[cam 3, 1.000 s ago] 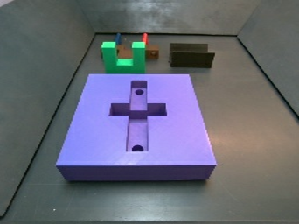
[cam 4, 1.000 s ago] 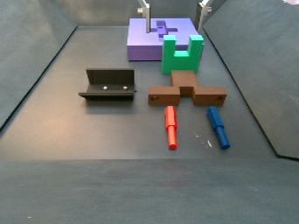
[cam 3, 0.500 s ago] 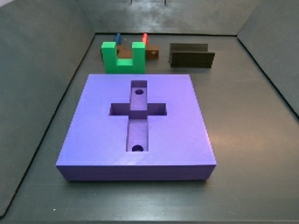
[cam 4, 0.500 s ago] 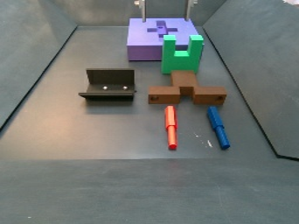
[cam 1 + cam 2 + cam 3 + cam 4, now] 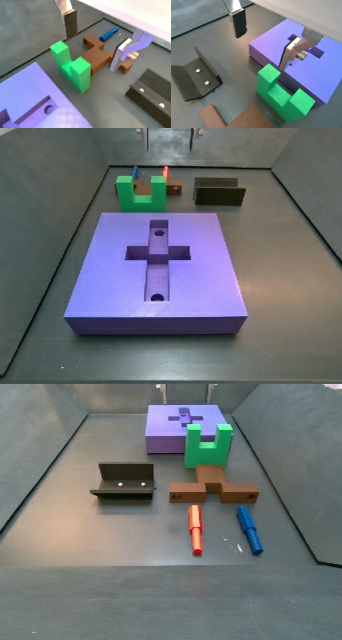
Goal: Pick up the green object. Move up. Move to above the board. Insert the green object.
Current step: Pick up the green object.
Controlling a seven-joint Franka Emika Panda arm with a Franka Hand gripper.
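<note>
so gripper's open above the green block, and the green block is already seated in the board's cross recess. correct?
Not quite. The gripper is open above the green object, but that block is not in the board. Both side views show the cross recess empty and the green object standing on the floor beside the board, next to the brown piece.

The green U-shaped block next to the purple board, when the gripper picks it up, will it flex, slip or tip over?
The green object looks like solid matte plastic, so probably stiff and fairly light. Its flat faces should suit the open gripper above it, with little slip. It stands upright on a flat base beside the board, so it seems unlikely to roll, though a push near its prongs might tip it.
</note>
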